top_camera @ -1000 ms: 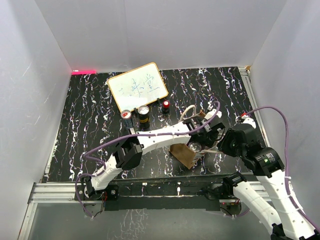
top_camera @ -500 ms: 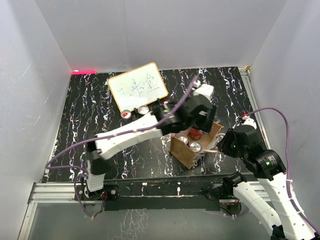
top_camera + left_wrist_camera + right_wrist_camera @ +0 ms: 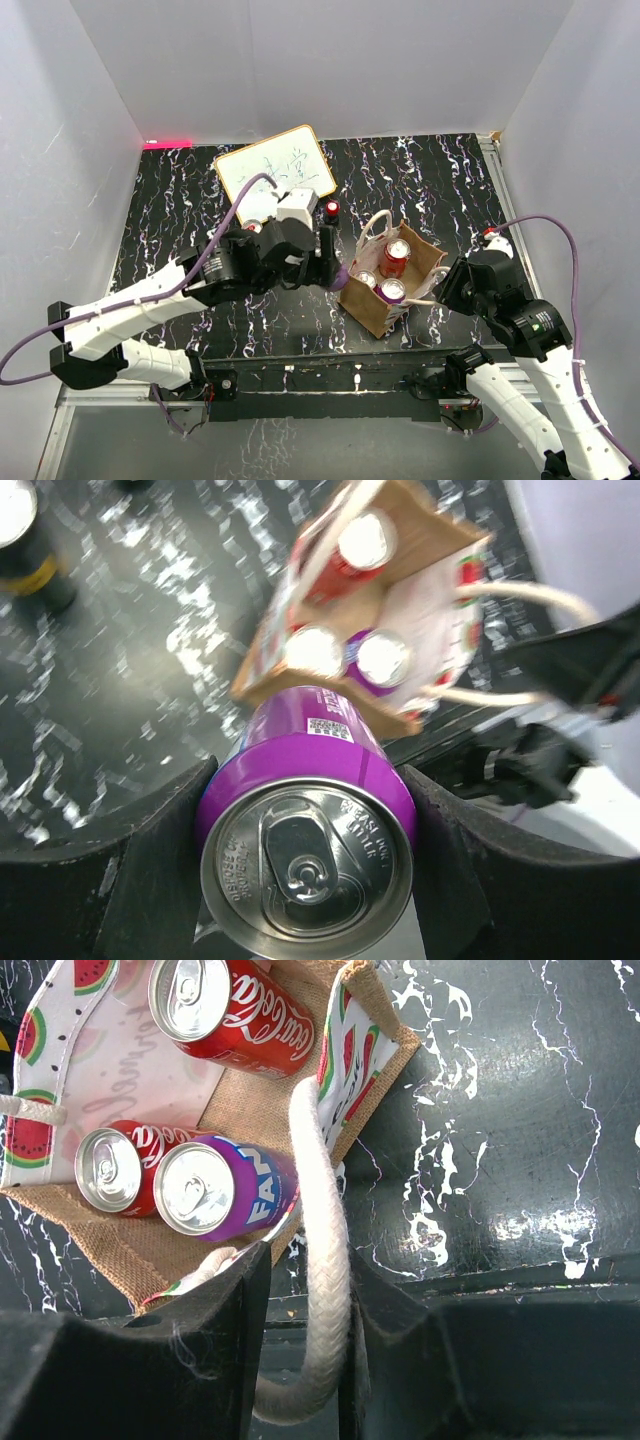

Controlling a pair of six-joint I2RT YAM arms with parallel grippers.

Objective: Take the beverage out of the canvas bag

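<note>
Left wrist view is showing the left gripper (image 3: 307, 865) clamping a purple beverage can (image 3: 305, 810). Its jaws are standing partly apart at the can's width, one pressing each side. The can is hanging outside the canvas bag (image 3: 268, 665), just beside its brown wall on the left arm's side. Across the bag, the right gripper (image 3: 305, 1340) is pinching a white cord handle (image 3: 322, 1210), jaws drawn narrow onto the rope. Three cans are sitting inside the bag. A red Coca-Cola can (image 3: 235, 1010) is sitting alone at one end, and a second red can (image 3: 110, 1168) is touching a purple Fanta can (image 3: 222, 1190) at the end nearest the right gripper. Farther back, a whiteboard (image 3: 275, 172) is lying on the black marbled table (image 3: 170, 220).
</note>
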